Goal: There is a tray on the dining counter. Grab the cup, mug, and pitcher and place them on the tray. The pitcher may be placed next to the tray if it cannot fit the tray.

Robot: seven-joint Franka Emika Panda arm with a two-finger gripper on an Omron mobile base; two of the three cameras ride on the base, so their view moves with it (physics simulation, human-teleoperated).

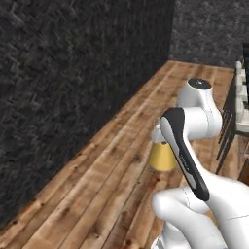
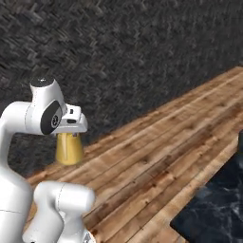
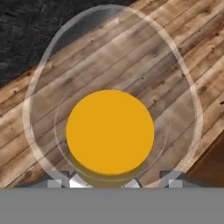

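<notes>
The pitcher (image 1: 162, 156) hangs in the air under my hand, well above the wooden floor. Its orange-yellow lower body (image 2: 69, 148) shows below the white hand in both base views. My gripper (image 2: 71, 129) is shut on the pitcher near its top. In the hand view I look straight down into the pitcher (image 3: 109, 131): an orange disc ringed by the clear flared rim, with my gripper (image 3: 111, 183) at the near edge. A corner of the black, white-veined dining counter (image 2: 216, 209) lies at the lower right. The tray, the cup and the mug are out of view.
A dark grey textured wall (image 1: 73, 87) runs along the left and behind. Wooden plank floor (image 2: 156, 156) stretches under the arm. Dark chairs or stools with pale seats (image 1: 239, 104) stand at the right edge.
</notes>
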